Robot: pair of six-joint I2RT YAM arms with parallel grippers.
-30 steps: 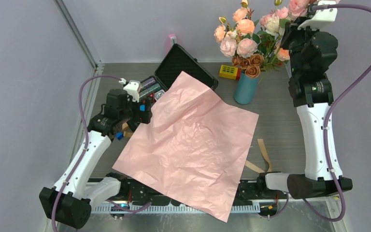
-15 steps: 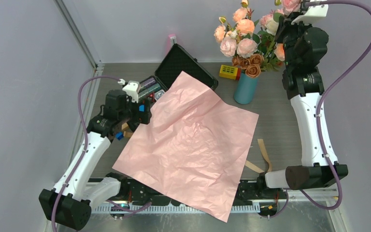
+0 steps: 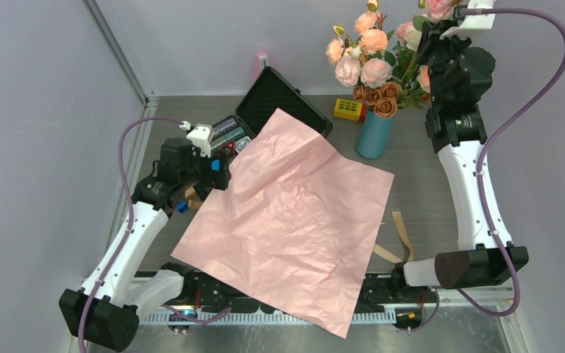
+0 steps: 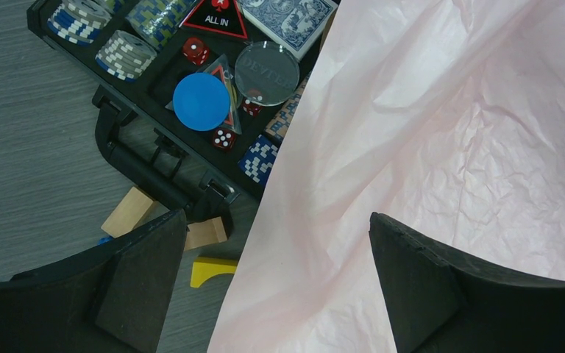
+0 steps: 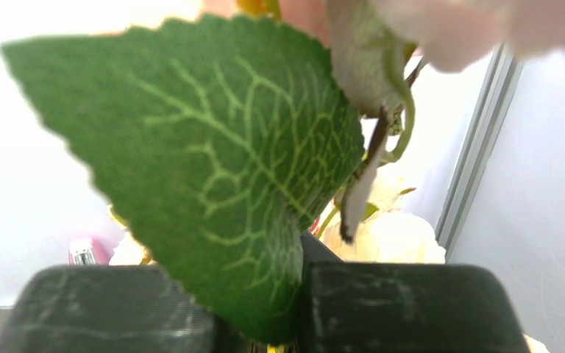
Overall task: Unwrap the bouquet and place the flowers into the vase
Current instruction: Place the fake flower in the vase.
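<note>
Ribbon (image 3: 402,234) lies loose at the near right. The paper (image 3: 294,213) is spread flat over the table (image 3: 412,173), so I judge the unwrapping done. My left gripper (image 4: 276,279) hangs over the paper's left edge beside the poker case (image 4: 154,158), jaws wide and empty, apparently parked clear. Farther back the vase (image 3: 374,136) stands upright, carrying a larger bunch (image 3: 368,70). My right gripper (image 5: 298,294) is raised high, just right of that bunch, fingers clamped on the flowers (image 3: 439,7) with a leaf (image 5: 191,147) pinched between them, presumably so the stems clear the vase.
</note>
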